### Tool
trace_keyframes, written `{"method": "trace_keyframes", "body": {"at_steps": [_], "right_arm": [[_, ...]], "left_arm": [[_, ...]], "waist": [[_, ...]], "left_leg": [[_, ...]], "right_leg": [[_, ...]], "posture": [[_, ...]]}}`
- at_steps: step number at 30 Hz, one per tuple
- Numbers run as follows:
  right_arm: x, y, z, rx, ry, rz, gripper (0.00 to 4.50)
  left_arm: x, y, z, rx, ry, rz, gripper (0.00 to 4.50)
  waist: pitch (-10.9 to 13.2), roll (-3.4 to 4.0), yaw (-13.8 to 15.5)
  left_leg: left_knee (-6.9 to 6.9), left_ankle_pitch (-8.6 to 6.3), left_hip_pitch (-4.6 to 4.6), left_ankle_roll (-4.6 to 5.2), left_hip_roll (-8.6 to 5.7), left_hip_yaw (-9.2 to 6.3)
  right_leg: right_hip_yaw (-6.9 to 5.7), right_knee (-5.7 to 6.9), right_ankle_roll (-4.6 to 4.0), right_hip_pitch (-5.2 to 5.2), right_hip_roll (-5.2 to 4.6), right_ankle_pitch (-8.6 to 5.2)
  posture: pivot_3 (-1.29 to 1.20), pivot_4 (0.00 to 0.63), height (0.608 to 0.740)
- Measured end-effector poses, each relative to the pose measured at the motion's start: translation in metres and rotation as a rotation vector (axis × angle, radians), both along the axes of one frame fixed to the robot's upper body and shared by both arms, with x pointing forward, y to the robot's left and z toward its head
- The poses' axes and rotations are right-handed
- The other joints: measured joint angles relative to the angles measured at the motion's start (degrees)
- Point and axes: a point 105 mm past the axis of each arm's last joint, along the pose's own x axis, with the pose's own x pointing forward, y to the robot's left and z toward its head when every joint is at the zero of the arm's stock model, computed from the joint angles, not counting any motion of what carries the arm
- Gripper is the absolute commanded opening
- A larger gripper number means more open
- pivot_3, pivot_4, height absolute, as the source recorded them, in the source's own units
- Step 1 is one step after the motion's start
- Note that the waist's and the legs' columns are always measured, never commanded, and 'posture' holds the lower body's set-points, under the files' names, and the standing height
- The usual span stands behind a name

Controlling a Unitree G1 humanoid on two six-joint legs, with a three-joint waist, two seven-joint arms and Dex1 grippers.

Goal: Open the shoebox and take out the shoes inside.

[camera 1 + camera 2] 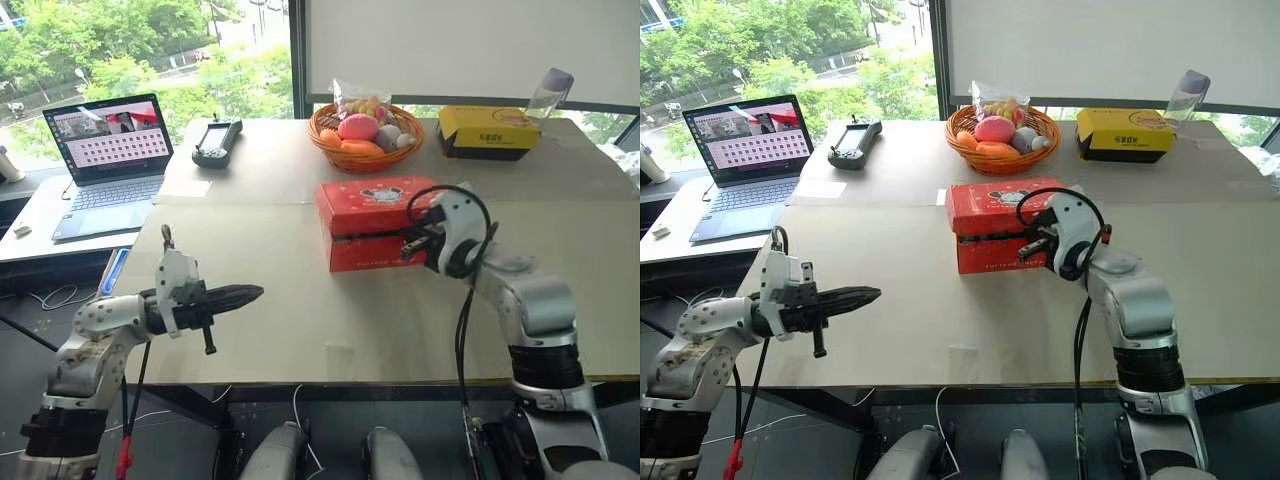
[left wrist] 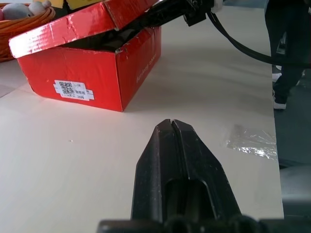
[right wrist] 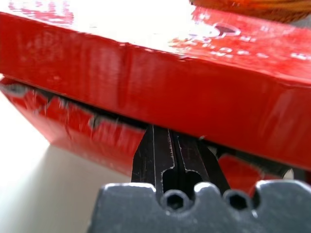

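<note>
The shoebox [image 1: 378, 220] sits mid-frame on the table [image 1: 260, 300], its lid lifted a crack along the near edge. My right tool [image 1: 412, 246], fingers pressed together and holding nothing, is wedged into that gap under the lid's lip. To do this well I'd lever upward and away toward the hinge, keeping the tip shallow so the base doesn't drag along. The shoes, I think, lie inside; the dark gap shows nothing sure. My left tool [image 1: 240, 295], clenched and empty, hangs at lower left, well apart; it could steady the base.
</note>
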Motion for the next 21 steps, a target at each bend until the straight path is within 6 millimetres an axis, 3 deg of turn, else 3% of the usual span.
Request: {"method": "trace_keyframes", "body": {"at_steps": [3,11,14,17,21], "right_arm": [[0.014,0.007,0.027,0.016,-0.067,0.024,0.00],[0.080,0.027,0.095,-0.048,-0.195,-0.043,0.00],[0.089,0.024,0.120,-0.031,-0.271,-0.096,0.00],[0.095,0.013,0.098,-0.030,-0.240,-0.126,0.00],[0.093,-0.013,0.031,-0.079,-0.092,-0.163,0.00]], "left_arm": [[0.000,-0.001,-0.001,-0.002,0.001,0.003,0.02],[-0.002,-0.009,-0.002,-0.014,0.008,-0.025,0.02],[-0.001,-0.015,0.004,-0.055,-0.014,-0.032,0.02],[0.009,-0.019,0.024,-0.145,-0.084,0.013,0.02],[0.011,-0.024,0.040,-0.215,-0.139,0.036,0.02]], "waist": [[0.00,0.01,-0.16],[0.09,0.08,-1.29],[0.09,0.08,-1.09],[0.06,0.03,-0.82],[0.06,0.03,-0.86]], "left_leg": [[-0.02,0.00,0.01,0.00,0.00,0.00],[-0.25,0.04,0.03,-0.05,-0.03,0.05],[-0.44,0.11,0.17,-0.15,0.01,-0.04],[-0.63,0.14,0.24,-0.18,-0.01,-0.05],[-0.60,0.16,0.21,-0.16,-0.05,0.04]], "right_leg": [[-0.01,0.00,-0.05,0.00,0.01,0.03],[0.10,-0.05,-0.20,0.00,0.39,0.16],[0.07,-0.15,-0.23,-0.03,0.57,0.17],[0.16,-0.10,-0.25,0.03,0.56,0.18],[0.29,0.00,-0.24,0.09,0.54,0.19]], "posture": [[0.00,0.150,0.732],[0.00,0.150,0.732],[0.00,0.150,0.732],[0.00,0.150,0.732],[0.00,0.150,0.732]]}}
